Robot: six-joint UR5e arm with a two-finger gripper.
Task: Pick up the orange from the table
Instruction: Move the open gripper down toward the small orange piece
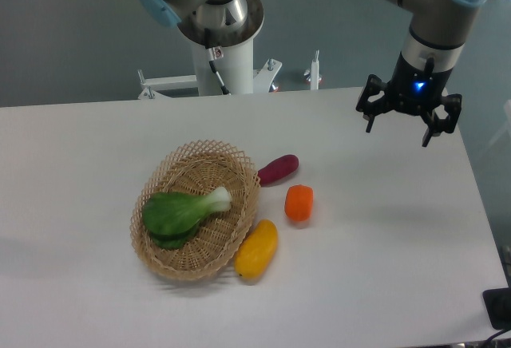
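Observation:
The orange [299, 203] is a small bright orange, rounded fruit lying on the white table [383, 236], just right of the wicker basket. My gripper [398, 131] hangs above the table's far right part, well up and to the right of the orange. Its fingers are spread apart and hold nothing.
A wicker basket [196, 209] holds a green bok choy [182, 211]. A longer yellow fruit [257, 249] lies against the basket's lower right rim. A purple oblong vegetable [278, 169] lies at its upper right. The robot's base [226, 45] stands behind the table's far edge.

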